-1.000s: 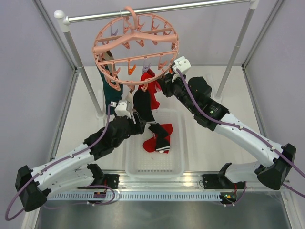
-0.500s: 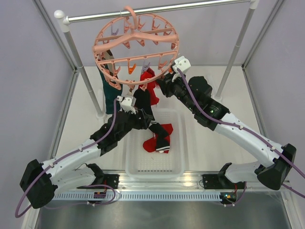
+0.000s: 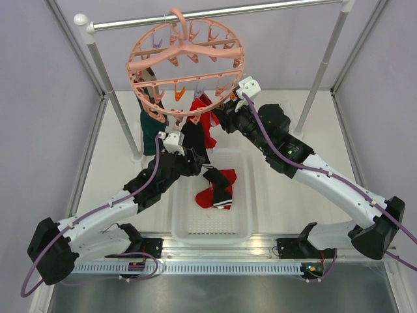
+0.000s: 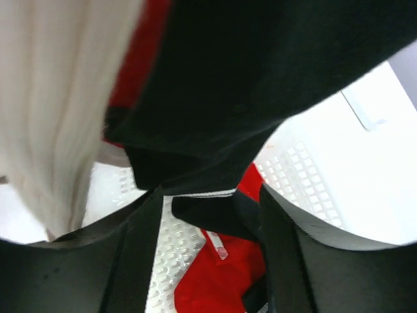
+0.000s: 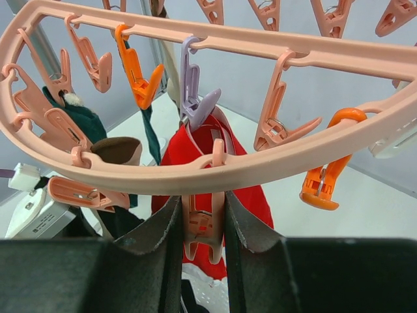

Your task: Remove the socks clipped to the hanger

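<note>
I see a white table (image 3: 293, 130) with pale purple walls around it. A metal rail (image 3: 260, 9) runs across the top, and the hanger (image 3: 186, 65) hooks on it. A hanging black sock (image 4: 247, 85) blocks most of my left wrist view. The white basket (image 3: 212, 228) holds a red sock (image 3: 207, 195) and a striped black sock (image 3: 220, 186). A teal sock (image 3: 151, 130) hangs from the hanger. My left tool (image 4: 210, 195) is apart, just under the black sock. My right tool (image 5: 202, 208) is clamped on a pink clip (image 5: 202, 235)
</note>
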You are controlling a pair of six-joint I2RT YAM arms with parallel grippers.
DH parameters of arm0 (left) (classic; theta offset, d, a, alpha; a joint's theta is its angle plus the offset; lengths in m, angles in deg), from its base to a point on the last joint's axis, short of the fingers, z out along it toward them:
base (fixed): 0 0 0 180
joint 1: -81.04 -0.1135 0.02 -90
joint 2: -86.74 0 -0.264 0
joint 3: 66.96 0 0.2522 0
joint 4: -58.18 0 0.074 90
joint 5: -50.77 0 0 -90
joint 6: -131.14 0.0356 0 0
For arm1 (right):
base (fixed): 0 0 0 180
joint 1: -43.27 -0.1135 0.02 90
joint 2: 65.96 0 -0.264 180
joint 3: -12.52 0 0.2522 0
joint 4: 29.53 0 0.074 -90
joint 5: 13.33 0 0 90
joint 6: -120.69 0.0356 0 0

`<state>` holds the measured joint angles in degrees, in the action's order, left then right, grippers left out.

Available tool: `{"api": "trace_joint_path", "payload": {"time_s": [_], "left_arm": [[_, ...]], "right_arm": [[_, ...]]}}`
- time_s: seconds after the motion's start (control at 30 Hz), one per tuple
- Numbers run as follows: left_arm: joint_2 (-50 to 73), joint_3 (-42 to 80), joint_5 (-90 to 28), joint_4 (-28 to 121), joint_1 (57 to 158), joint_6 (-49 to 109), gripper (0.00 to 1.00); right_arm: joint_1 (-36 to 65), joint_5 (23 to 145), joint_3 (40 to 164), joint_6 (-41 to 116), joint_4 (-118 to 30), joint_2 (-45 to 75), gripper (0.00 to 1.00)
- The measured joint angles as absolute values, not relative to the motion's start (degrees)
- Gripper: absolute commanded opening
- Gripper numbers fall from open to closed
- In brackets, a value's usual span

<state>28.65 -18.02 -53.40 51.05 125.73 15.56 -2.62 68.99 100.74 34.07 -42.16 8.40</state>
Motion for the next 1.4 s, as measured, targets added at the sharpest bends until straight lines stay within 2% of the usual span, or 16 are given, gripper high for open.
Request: {"api": "trace_joint_path", "payload": {"time_s": [0.23, 0.5, 0.63, 0.73, 0.83, 0.87, 0.93, 0.97, 1.0, 1.03, 1.13, 1.17, 1.23, 1.27, 1.4], "left_arm": [[31.4, -19.8, -56.7, 49.2, 125.7, 15.5, 0.72], [32.0, -22.1, -53.9, 53.0, 124.6, 18.2, 0.73], [31.8, -23.1, -50.8, 57.5, 124.3, 19.9, 0.71], [30.7, -23.3, -48.6, 61.0, 124.2, 20.4, 0.67], [29.8, -23.3, -46.4, 63.4, 124.2, 20.4, 0.54], [29.6, -23.3, -45.8, 64.0, 124.2, 20.4, 0.43], [29.4, -23.3, -44.6, 64.9, 124.2, 20.3, 0.29], [29.4, -23.3, -44.0, 65.2, 124.2, 20.2, 0.14], [29.4, -23.3, -43.4, 65.5, 124.2, 19.8, 0.07], [29.4, -23.3, -42.9, 65.7, 124.2, 19.9, 0.03], [29.3, -23.3, -41.0, 65.6, 124.3, 19.9, 0.02], [29.2, -23.3, -40.5, 65.4, 124.4, 19.9, 0.02], [29.0, -23.1, -40.1, 64.4, 124.8, 19.9, 0.02], [29.0, -22.9, -40.1, 63.6, 125.0, 19.9, 0.02], [29.0, -21.8, -40.0, 60.3, 125.3, 19.7, 0.02]], "right_arm": [[-2.6, 69.3, 102.2, 34.1, -43.4, 8.6, 0.04], [-2.6, 70.5, 104.1, 34.2, -44.7, 9.0, 0.04], [-2.6, 70.9, 104.8, 34.2, -45.3, 9.1, 0.04], [-2.6, 71.0, 105.2, 34.4, -45.8, 9.1, 0.04], [-2.6, 71.3, 105.4, 34.5, -46.2, 9.1, 0.04], [-2.6, 71.4, 105.5, 34.6, -46.3, 9.1, 0.04], [-2.6, 71.5, 105.5, 34.6, -46.5, 9.1, 0.04], [-2.6, 71.5, 105.5, 34.6, -46.7, 9.1, 0.05], [-2.6, 71.5, 105.5, 34.6, -46.8, 9.1, 0.06], [-2.6, 71.5, 105.5, 34.6, -46.9, 9.1, 0.08], [-2.6, 71.5, 105.5, 34.9, -47.0, 9.1, 0.19], [-2.6, 71.4, 105.5, 35.0, -47.1, 9.1, 0.28], [-2.5, 71.5, 105.5, 35.2, -47.3, 9.1, 0.37], [-2.4, 71.5, 105.4, 35.5, -47.3, 9.1, 0.46], [-1.9, 72.5, 104.1, 36.5, -47.2, 8.4, 0.6]]}}
